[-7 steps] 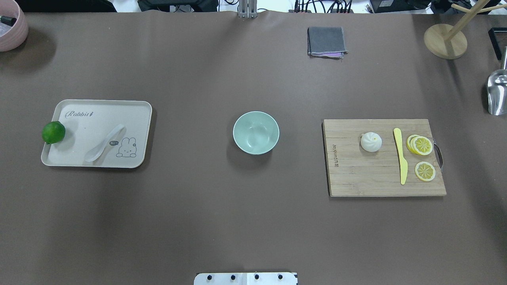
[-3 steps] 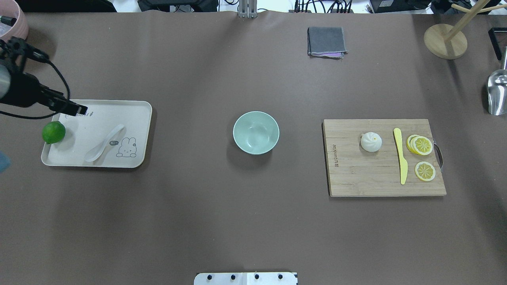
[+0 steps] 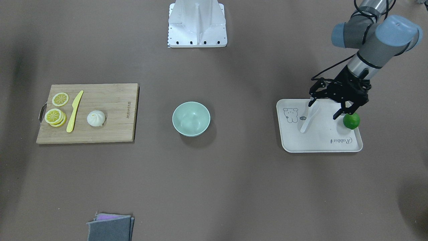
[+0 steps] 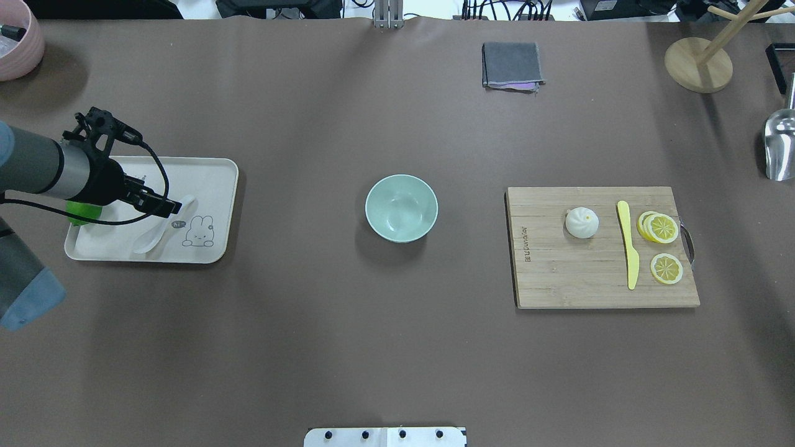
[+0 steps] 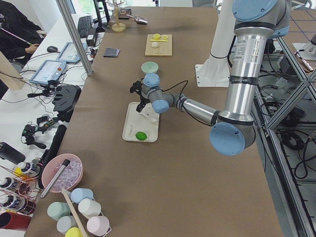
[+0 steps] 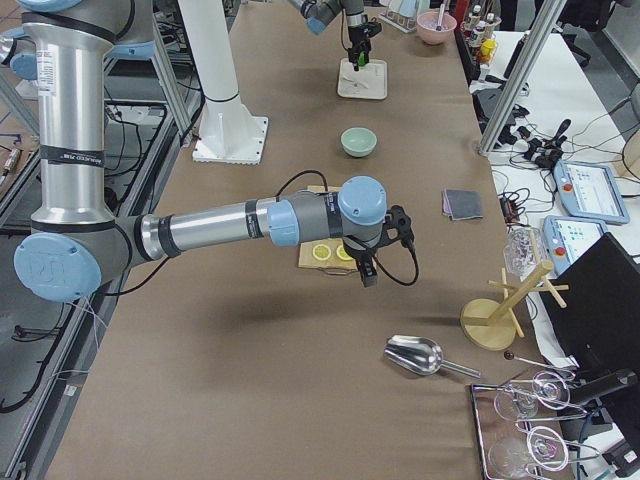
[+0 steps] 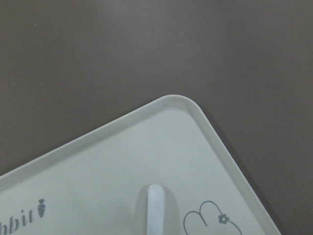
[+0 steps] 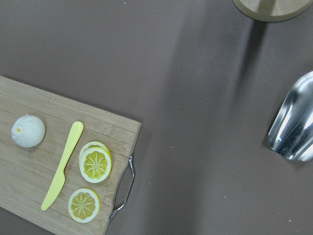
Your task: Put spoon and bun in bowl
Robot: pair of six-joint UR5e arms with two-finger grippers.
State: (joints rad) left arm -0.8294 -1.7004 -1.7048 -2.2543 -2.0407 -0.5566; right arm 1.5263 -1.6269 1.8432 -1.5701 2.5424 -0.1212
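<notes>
Our left gripper point(image 3: 323, 109) has swung in from the table's left edge, jaws spread over the spoon point(image 4: 151, 238) on the tray point(image 4: 214, 174). We should straddle the handle squarely before closing. The right gripper is open and empty. One spoon, one bun point(image 4: 582, 222) toward the right edge, one bowl point(image 4: 401, 208) mid-table, apparently empty.

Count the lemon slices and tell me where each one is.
3 visible, on the cutting board, handle end, beside the yellow knife: a stack of two, a lone slice. The stack may hide more.

Bright, even light, soft shadows
</notes>
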